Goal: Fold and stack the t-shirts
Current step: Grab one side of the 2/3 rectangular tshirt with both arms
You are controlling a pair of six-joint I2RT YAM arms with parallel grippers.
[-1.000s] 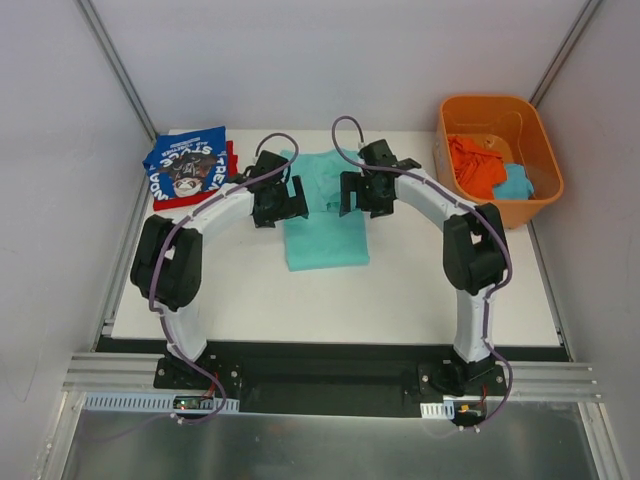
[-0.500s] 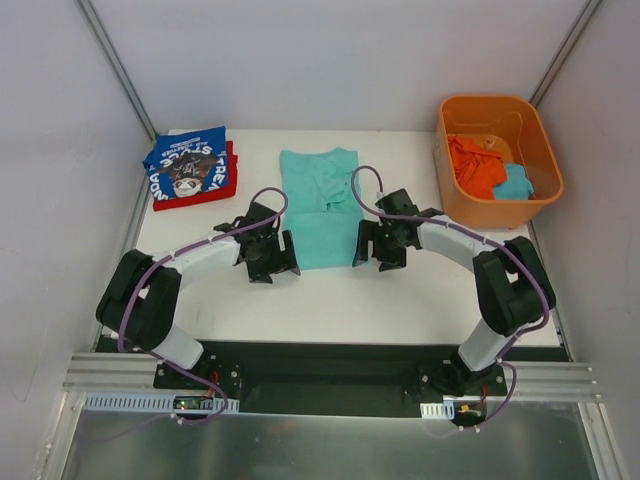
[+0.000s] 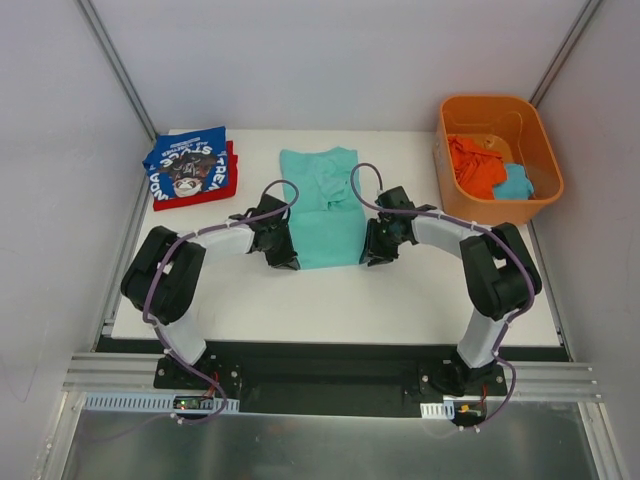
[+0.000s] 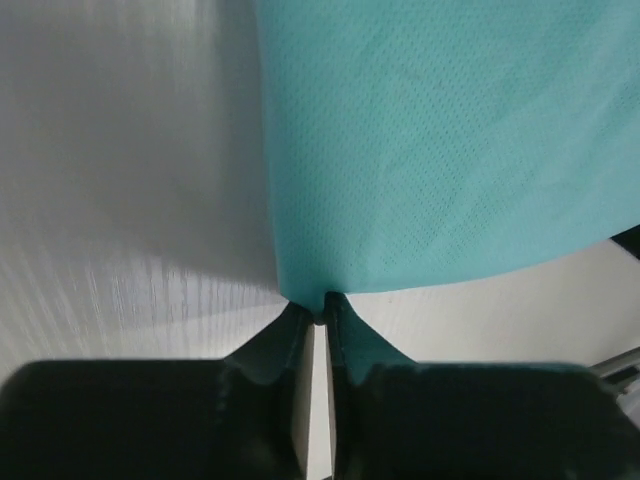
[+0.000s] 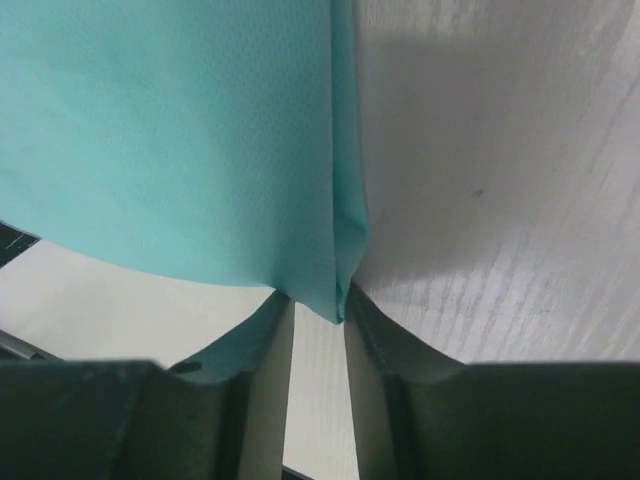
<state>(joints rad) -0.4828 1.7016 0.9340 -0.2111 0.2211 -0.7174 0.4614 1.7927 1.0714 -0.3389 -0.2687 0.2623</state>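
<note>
The teal t-shirt [image 3: 322, 205] lies mid-table, folded into a long strip, its near corners at our jaws. Our left gripper [image 3: 293, 260] has its jaws pressed together on the left corner. The right corner sits between the narrowed jaws of our right gripper [image 3: 368, 257], though we cannot tell whether that pinch is tight. We judge the crosswise fold comes next. At far left the blue t-shirt [image 3: 187, 165] rests folded on the red t-shirt [image 3: 180, 202]. More cloth waits in the orange tub [image 3: 487, 100], so we are roughly midway

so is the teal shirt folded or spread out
Folded: the shirt lies as a narrow strip, sleeves tucked in, and the right wrist view shows doubled layers at its edge.
</note>
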